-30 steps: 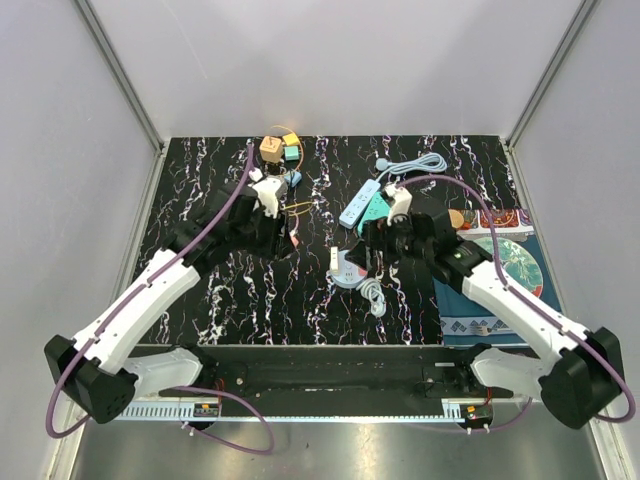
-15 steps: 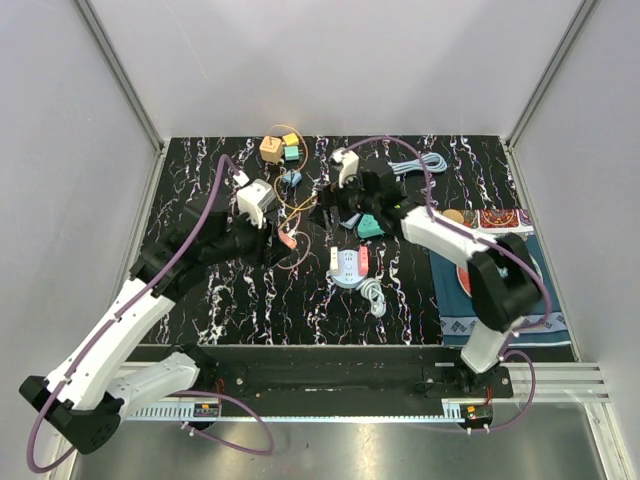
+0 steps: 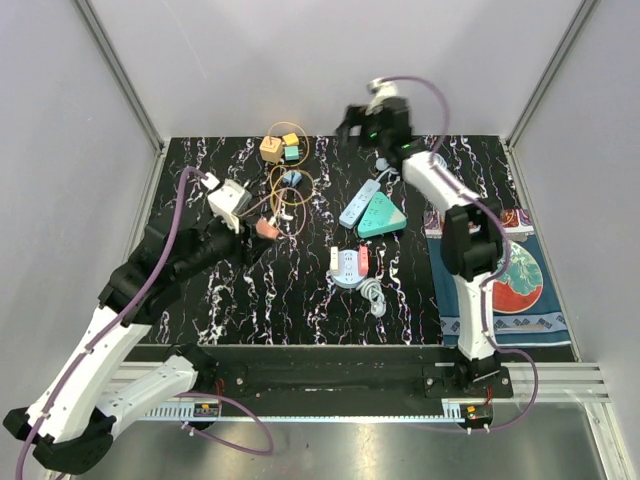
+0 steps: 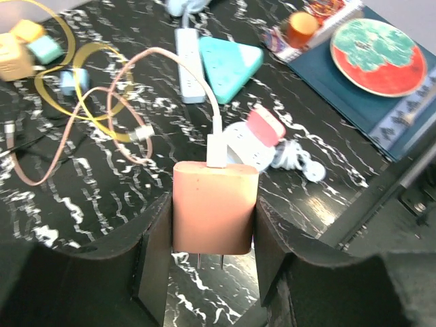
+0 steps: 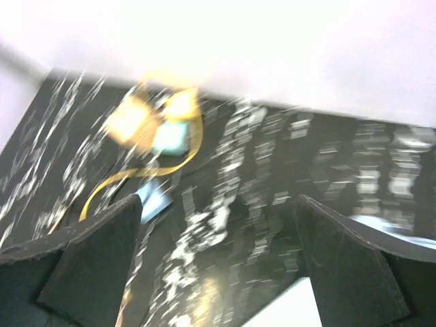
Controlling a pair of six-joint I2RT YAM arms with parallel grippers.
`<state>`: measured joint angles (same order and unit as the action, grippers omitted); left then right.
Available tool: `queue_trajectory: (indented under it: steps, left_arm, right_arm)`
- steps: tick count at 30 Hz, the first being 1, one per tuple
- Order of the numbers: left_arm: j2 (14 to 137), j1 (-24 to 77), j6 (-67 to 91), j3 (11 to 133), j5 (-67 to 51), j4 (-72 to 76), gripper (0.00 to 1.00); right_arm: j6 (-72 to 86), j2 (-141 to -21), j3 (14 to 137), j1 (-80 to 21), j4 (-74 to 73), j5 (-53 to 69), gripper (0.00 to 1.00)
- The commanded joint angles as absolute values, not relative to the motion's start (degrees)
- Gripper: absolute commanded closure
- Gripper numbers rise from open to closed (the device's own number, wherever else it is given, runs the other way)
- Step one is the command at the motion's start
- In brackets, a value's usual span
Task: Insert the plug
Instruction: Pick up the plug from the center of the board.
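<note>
plug (image 4: 214,208): a salmon-pink block charger, clamped across its flat sides by the left gripper (image 4: 213,204), one dark finger (image 4: 155,259) on each side. its two metal prongs (image 4: 210,259) stick out of the end nearest the wrist camera. a white connector (image 4: 218,151) sits in the opposite end, and a pinkish cable (image 4: 158,50) runs from it, arcs away to the left and lies in loops on the table.

from above, the plug (image 3: 266,228) is held over the black marbled table (image 3: 250,300), left of centre and apart from the round white socket hub (image 3: 346,266). that hub carries a pink block (image 4: 266,126) on its top, and a coiled white cord (image 4: 293,158) lies against its near side.

beyond the hub lie a teal triangular piece (image 4: 228,60) and a long white power strip (image 4: 189,65), side by side. a yellow cable (image 4: 88,82) loops near the pink one, with an orange cube (image 3: 271,148) and a teal cube (image 3: 291,153) at the far edge. to the right, a blue placemat (image 3: 500,315) holds a red and teal plate (image 4: 378,54).

the right gripper (image 3: 352,118) is raised over the table's far edge. its wrist view is blurred, but its fingers (image 5: 88,266) stand wide apart with nothing between them.
</note>
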<state>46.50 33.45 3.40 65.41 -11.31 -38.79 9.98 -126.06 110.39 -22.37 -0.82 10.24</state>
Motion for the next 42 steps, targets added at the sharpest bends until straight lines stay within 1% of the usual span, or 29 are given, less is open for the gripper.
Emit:
queue_trajectory:
  steps: [1,3,5,6,8,9,10,12,17,19,21,26,29,34,37,42]
  left_arm:
    - [45.35,30.77,4.48,64.6,-0.27,-34.37,1.0]
    - [45.35,26.83,6.4,63.81,2.63,-34.1,1.0]
    - [46.14,23.92,7.47,63.46,2.9,-34.01,1.0]
    - [46.4,21.82,7.91,63.37,2.29,-33.67,1.0]
    - [47.46,21.1,8.35,63.28,0.89,-32.97,1.0]
    - [47.81,21.09,8.44,63.46,0.27,-32.7,1.0]
    - [48.42,21.09,8.44,63.72,-4.0,-32.26,1.0]
    - [48.87,21.18,8.44,63.9,-7.28,-30.68,1.0]
    - [50.18,21.27,8.7,62.85,-12.82,-26.82,1.0]
    - [51.32,21.53,8.53,61.79,-14.67,-26.11,1.0]
    - [52.12,23.02,7.83,60.83,-14.94,-24.88,1.0]
    - [54.49,32.93,4.75,59.06,-7.04,-23.21,1.0]
    - [54.67,36.72,4.22,57.14,-2.74,-20.58,1.0]
    - [54.66,42.27,1.5,52.3,4.38,-13.46,1.0]
    - [56.5,45.87,0.44,50.9,7.89,-8.89,1.0]
    - [60.81,50.01,-1.67,48.61,9.41,-0.19,1.0]
  right_arm:
    - [23.27,-125.25,115.49,-9.51,-5.62,0.27,0.03]
    - [26.01,-124.2,113.74,-5.82,-6.32,-1.4,0.03]
    - [25.58,-123.49,112.59,-4.49,-7.82,0.26,0.03]
    - [24.53,-122.27,110.85,-4.31,-7.91,4.96,0.03]
    - [21.28,-120.59,106.99,-4.57,-7.39,10.43,0.03]
    - [20.49,-118.67,105.22,-4.74,-6.69,16.2,0.03]
    - [19.17,-117.52,103.12,-5.09,-4.85,18.96,0.03]
    - [19.16,-113.58,96.35,-5.53,-2.56,24.14,0.03]
    - [24.16,-105.75,81.86,-6.85,7.02,33.47,0.05]
    - [27.49,-101.53,78.94,-7.55,8.78,36.47,0.06]
    - [29.35,-97.5,76.21,-8.78,8.0,37.79,0.06]
    - [32.95,-89.06,73.22,-12.04,1.15,39.72,0.06]
    - [35.33,-85.27,71.9,-13.88,-4.12,40.34,0.06]
    - [38.93,-81.04,70.05,-18.18,-10.28,42.97,0.06]
    - [39.81,-79.55,69.7,-20.3,-13.18,44.47,0.09]
    - [41.57,-76.91,68.2,-23.38,-15.02,44.56,0.12]
